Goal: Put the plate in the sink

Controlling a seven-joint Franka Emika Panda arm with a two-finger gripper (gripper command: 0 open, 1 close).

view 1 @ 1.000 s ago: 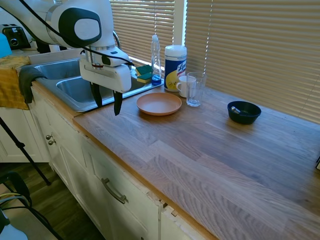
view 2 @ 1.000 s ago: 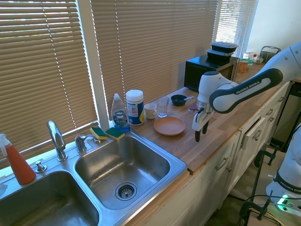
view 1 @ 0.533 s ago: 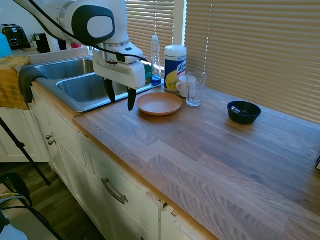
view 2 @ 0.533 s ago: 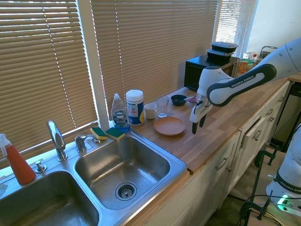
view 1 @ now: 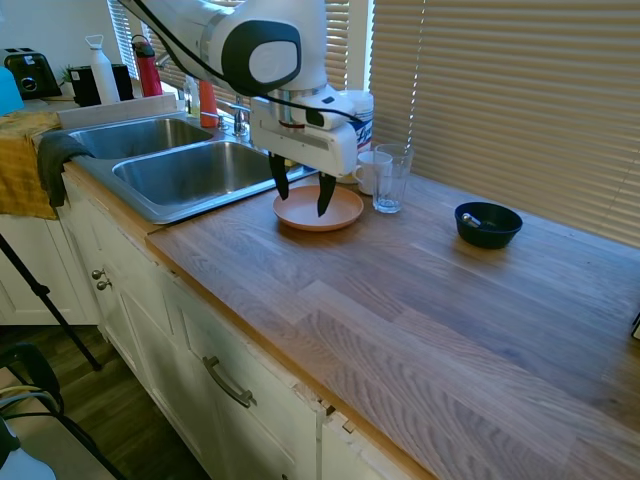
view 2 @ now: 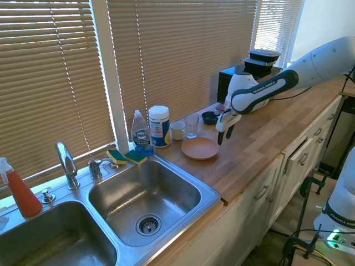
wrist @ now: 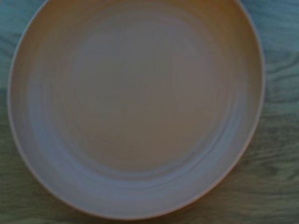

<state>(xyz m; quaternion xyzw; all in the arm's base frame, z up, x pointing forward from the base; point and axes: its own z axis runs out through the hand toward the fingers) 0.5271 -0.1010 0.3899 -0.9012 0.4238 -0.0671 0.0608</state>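
Note:
The terracotta plate lies flat on the wooden counter, just right of the sink. My gripper hangs open just beside the plate, its two dark fingers pointing down, a little above the rim. From the other side, the gripper stands at the plate's far edge, and the steel sink sits empty to the left. The plate fills the wrist view, with wood grain around it.
Behind the plate stand a white mug, a clear glass, a wipes canister and a dish soap bottle. A dark blue bowl sits farther right. Sponges and the faucet line the sink's back rim.
The arm swung from the counter's front edge near the sink corner toward the window. The open gripper now hangs just beside the plate. The plate has not moved.

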